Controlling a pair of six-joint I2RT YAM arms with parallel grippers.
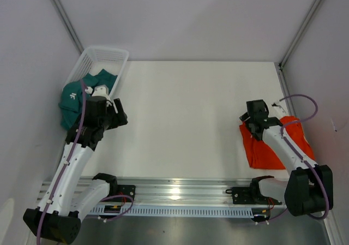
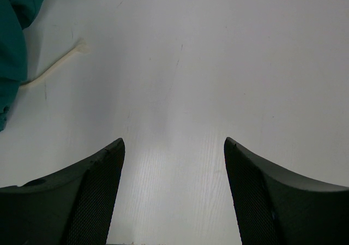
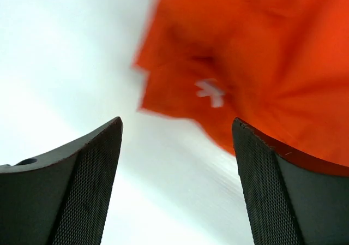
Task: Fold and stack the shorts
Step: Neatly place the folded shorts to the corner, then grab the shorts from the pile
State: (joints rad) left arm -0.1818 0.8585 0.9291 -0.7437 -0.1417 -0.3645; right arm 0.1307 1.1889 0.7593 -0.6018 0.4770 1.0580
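Note:
The dark teal shorts (image 1: pixel 72 100) lie bunched at the far left, spilling out of the white mesh basket (image 1: pixel 106 57). In the left wrist view their edge (image 2: pixel 11 43) shows at the left with a white drawstring (image 2: pixel 54 67) trailing onto the table. My left gripper (image 1: pixel 119 114) (image 2: pixel 173 163) is open and empty, over bare table just right of them. The orange shorts (image 1: pixel 267 147) lie folded at the right, partly under my right arm. My right gripper (image 1: pixel 252 114) (image 3: pixel 177 147) is open and empty at their far left corner; the orange fabric (image 3: pixel 245 65) fills that view's upper right.
White walls close in the table at left, back and right. A metal rail (image 1: pixel 180 193) with both arm bases runs along the near edge.

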